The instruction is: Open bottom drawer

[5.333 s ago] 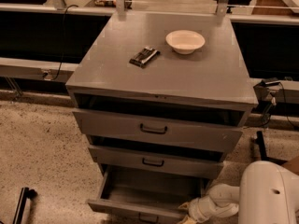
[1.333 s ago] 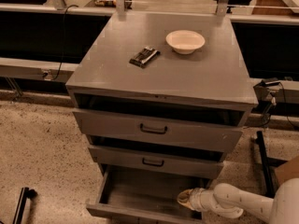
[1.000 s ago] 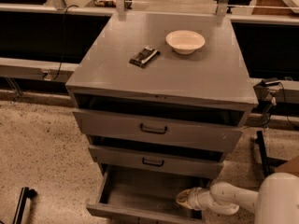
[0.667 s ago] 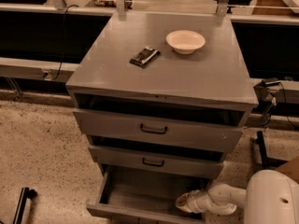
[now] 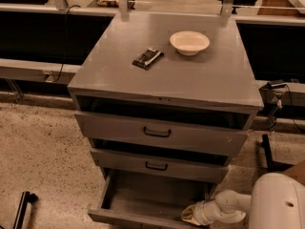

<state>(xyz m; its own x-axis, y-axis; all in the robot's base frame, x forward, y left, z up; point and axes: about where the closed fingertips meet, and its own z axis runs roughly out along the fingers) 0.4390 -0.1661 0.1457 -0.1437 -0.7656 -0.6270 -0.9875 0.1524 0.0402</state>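
Observation:
The bottom drawer of the grey metal cabinet stands pulled out, its plain grey tray showing; its front runs along the lower edge of the view and its handle is out of view. My gripper is at the end of the white arm, low at the drawer's right front corner, over the tray's edge. Above it sit the middle drawer and the top drawer, each slightly out, each with a black handle.
On the cabinet top lie a dark flat object and a white bowl. My white arm body fills the lower right. A black stand is on the speckled floor at lower left. Dark shelving runs behind.
The bottom drawer stands about as far out as before. My arm has shifted a little; the gripper stays at the drawer's right front corner.

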